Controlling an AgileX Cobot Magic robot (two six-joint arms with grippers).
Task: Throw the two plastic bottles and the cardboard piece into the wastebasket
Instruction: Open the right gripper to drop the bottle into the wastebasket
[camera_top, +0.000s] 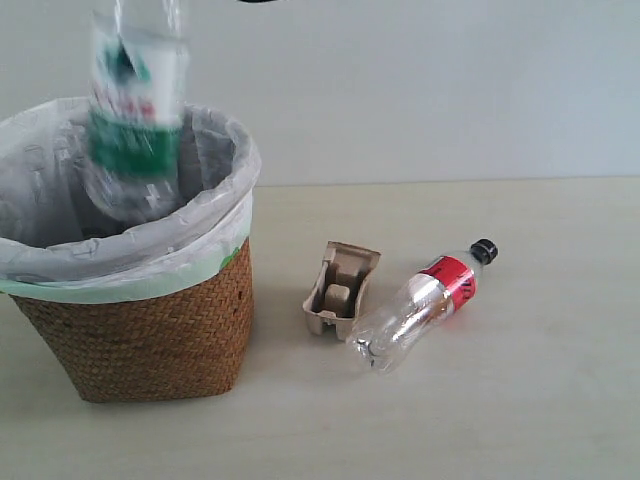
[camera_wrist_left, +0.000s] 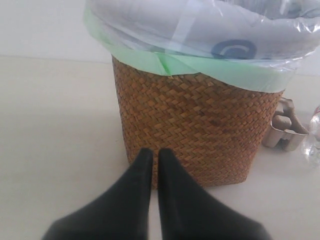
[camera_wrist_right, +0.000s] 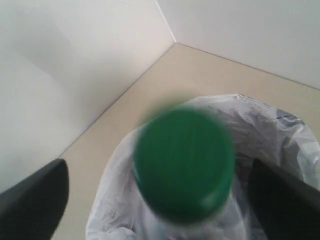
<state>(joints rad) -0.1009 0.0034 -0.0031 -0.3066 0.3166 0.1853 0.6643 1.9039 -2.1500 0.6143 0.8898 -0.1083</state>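
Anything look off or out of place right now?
The green-label bottle is blurred over the wastebasket mouth, loose inside the wide-open right claw, likely dropping. The red-label bottle lies on its side, its clear lower body crumpled. The cardboard piece beside it sits tilted.

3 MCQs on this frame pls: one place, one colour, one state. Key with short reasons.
1. Where is the cardboard piece?
A) inside the wastebasket
B) on the table, between the wastebasket and the red-label bottle
C) on top of that bottle

2. What colour is the red-label bottle's cap?
A) green
B) white
C) black

3. What is the state of the left pincer?
A) shut, holding nothing
B) wide open
C) shut on a bottle

Key:
1 B, it lies on the tabletop right of the wastebasket.
2 C, a black cap shows at its neck.
3 A, the left wrist view shows it closed with nothing between.
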